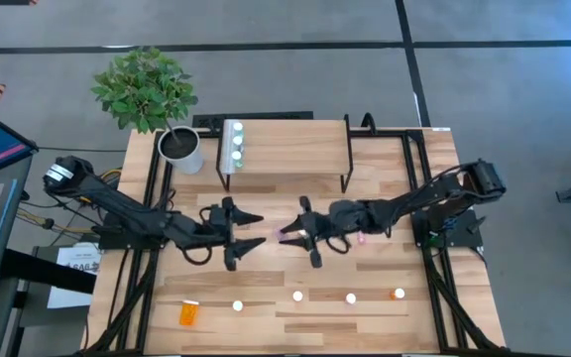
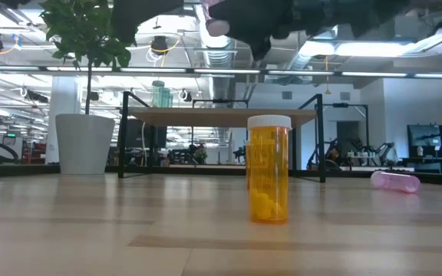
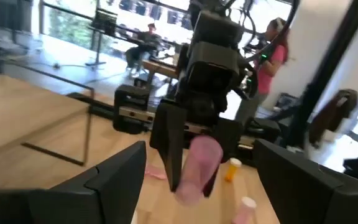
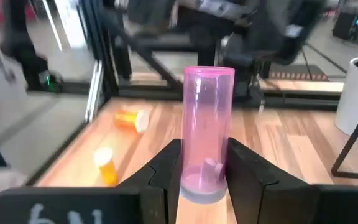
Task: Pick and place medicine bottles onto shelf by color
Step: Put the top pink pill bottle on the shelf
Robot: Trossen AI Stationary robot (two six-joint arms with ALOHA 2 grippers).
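Note:
My right gripper (image 1: 301, 235) hangs over the table's middle, shut on a pink medicine bottle (image 4: 207, 130). The same bottle (image 3: 197, 165) faces my left gripper (image 1: 256, 233). That gripper stands open a short way to the bottle's left and touches nothing. The shelf (image 1: 295, 149) stands at the far side, with green bottles (image 1: 236, 145) upright on its left end. A second pink bottle (image 1: 362, 238) lies on its side on the table under my right arm. An orange bottle (image 2: 269, 179) stands upright near the front edge. My right gripper pinches the pink bottle's end nearest the wrist (image 4: 204, 180) between its two fingers (image 4: 163, 171). The fingers come level from the table's right and lie along the bottle. The bottle is lifted clear of the table. Its free end (image 3: 191, 186) points toward my left gripper.
A row of small bottles (image 1: 297, 296) stands near the front edge, with an orange one (image 1: 188, 313) lying at its left end. A white plant pot (image 1: 181, 149) stands left of the shelf. A black frame (image 1: 419, 178) runs along the table's sides. People are in the room beyond.

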